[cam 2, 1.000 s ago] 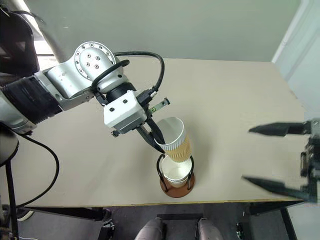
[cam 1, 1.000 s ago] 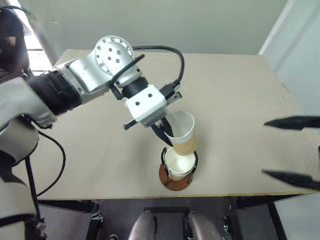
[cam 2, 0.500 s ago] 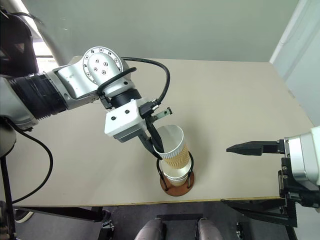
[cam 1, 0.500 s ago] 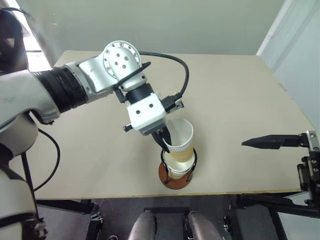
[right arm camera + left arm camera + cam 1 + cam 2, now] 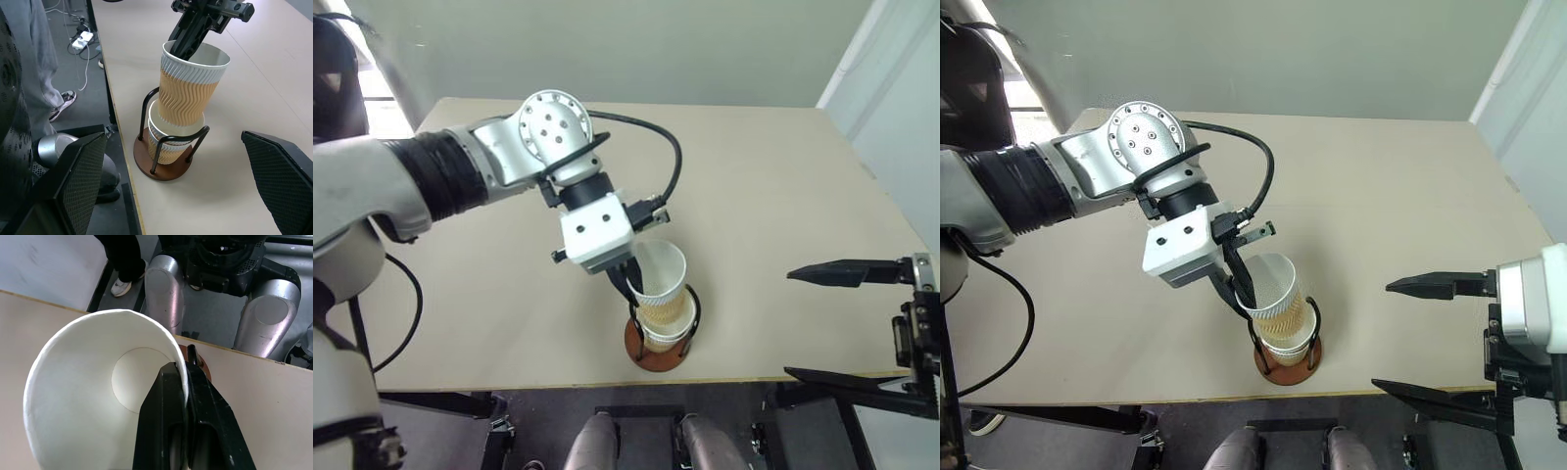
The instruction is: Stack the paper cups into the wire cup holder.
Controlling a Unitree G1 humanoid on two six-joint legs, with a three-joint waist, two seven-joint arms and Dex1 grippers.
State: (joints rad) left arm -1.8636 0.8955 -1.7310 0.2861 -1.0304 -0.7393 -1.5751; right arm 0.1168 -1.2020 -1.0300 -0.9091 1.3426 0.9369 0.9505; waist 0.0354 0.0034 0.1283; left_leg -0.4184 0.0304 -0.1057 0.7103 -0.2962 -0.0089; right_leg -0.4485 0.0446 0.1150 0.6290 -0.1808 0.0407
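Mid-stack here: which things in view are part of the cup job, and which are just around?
Part of the job:
- top paper cup, pinched at its rim by the shut left gripper
- paper cups already seated in the wire cup holder
- right gripper, open, off to the side

Just around:
- table
- a person's leg and shoe beside the table
- cables on the floor

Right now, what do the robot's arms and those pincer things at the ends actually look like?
The left arm is silver metal with a black ribbed sleeve and a round joint cap dotted with screw holes. A black cable loops along it to a white boxy wrist block. The left gripper has two slim black fingers. The right gripper has long, pointed black fingers on a white and black block.
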